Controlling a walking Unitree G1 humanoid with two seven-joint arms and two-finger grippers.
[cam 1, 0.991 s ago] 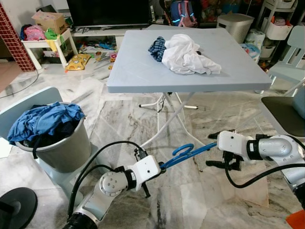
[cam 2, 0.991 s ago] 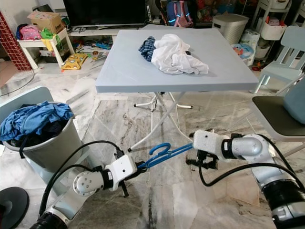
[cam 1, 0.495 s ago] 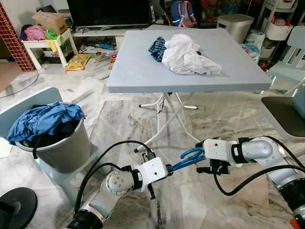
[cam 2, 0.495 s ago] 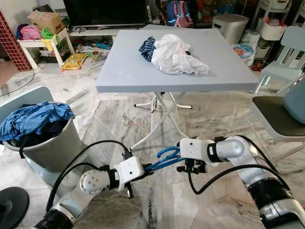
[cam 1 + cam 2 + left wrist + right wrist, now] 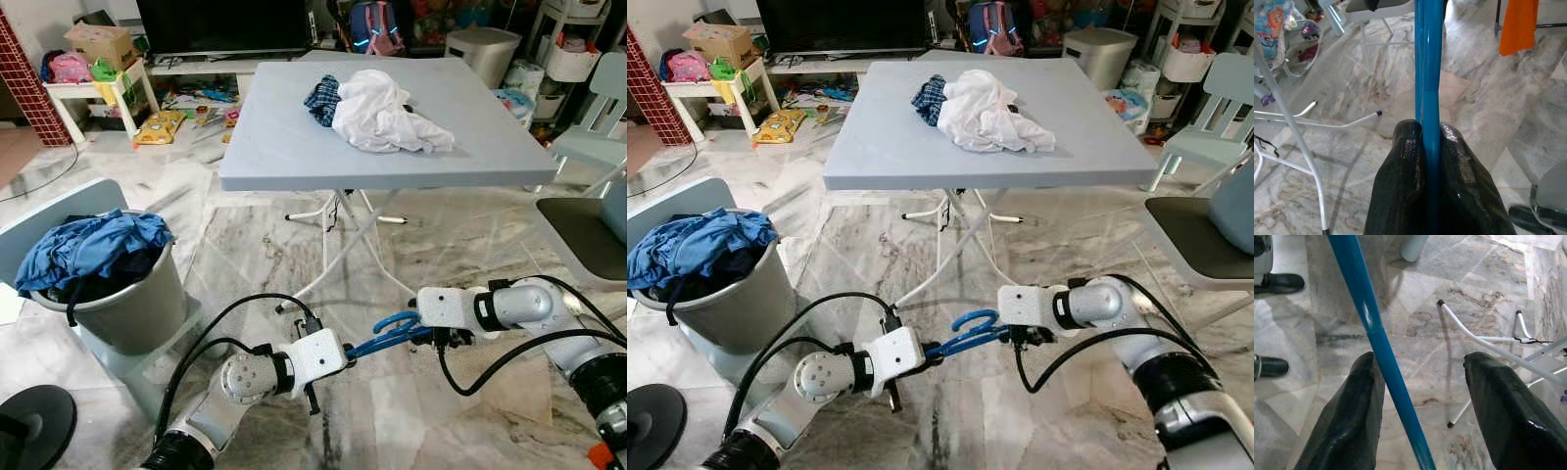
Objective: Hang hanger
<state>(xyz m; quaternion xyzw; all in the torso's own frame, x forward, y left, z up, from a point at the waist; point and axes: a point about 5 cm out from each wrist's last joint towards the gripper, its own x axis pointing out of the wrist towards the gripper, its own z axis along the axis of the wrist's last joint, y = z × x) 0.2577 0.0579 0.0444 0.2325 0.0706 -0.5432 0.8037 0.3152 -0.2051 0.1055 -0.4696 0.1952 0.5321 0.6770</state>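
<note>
right gripper (image 5: 1422,406): moved in from beyond the hanger's (image 5: 390,331) far end; now straddles its bar, fingers apart | left gripper (image 5: 1431,181): shifted toward the right gripper, carrying the hanger along

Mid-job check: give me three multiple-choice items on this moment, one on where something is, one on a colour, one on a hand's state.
1. Where do the white clothes lie?
A. on the grey table
B. in the bucket
C. on the floor

2. What colour is the hanger?
A. red
B. blue
C. white

3. How is the right hand?
A. shut on the hanger
B. open around the hanger's bar
C. far away from the hanger

Key: 1 A, the white clothes rest on the grey table. 2 B, the hanger in the left hand is blue. 3 B, the right hand has its fingers spread with the bar between them.
</note>
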